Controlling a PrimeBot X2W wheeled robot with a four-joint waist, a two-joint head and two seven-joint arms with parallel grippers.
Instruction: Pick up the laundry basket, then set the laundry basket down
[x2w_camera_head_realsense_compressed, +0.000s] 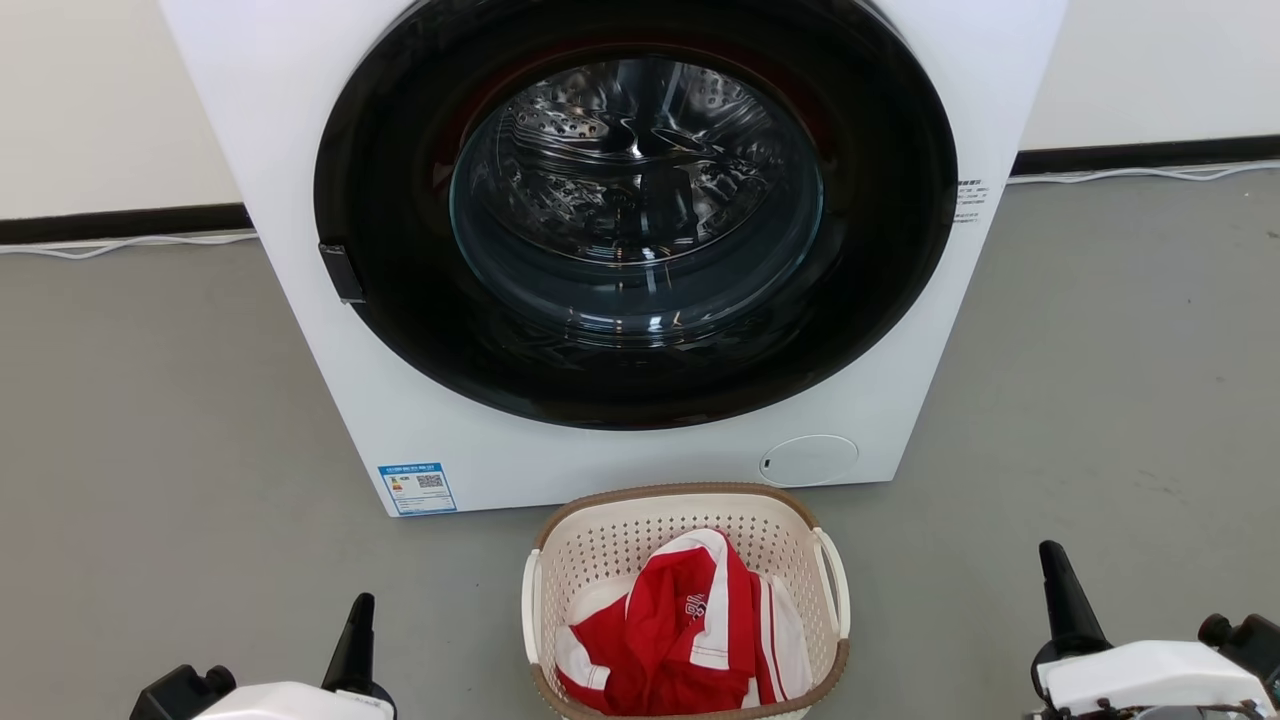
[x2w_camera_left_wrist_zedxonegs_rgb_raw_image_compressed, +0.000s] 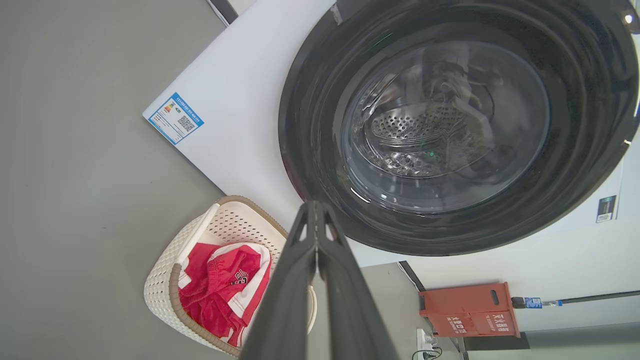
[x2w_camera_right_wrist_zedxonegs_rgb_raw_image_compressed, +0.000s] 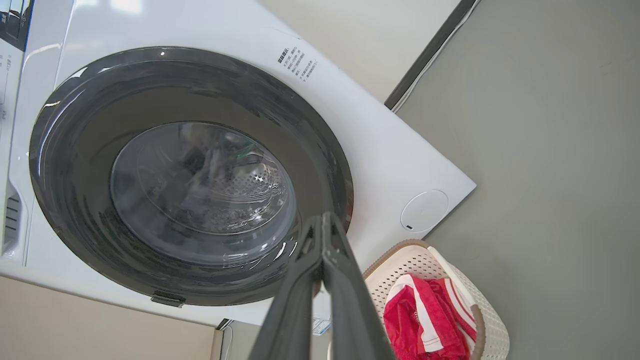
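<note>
we see the laundry basket (x2w_camera_head_realsense_compressed: 610, 545) at bottom centre on the floor (x2w_camera_head_realsense_compressed: 150, 400), a red-and-white garment (x2w_camera_head_realsense_compressed: 690, 620) inside, the washing machine (x2w_camera_head_realsense_compressed: 500, 440) just above. our left gripper (x2w_camera_head_realsense_compressed: 360, 610) and right gripper (x2w_camera_head_realsense_compressed: 1055, 560) flank it at the lower corners, both closed, empty.

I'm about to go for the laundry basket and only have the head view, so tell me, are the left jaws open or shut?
Observer: The left wrist view shows the left jaws shut, tips touching, holding nothing.
Operator: And the right jaws?
Observer: Shut as well, holding nothing.
Operator: Anything off to the side I can't see?
Observer: An orange-red box stands against the wall beside the washing machine, well clear of the laundry basket.
</note>
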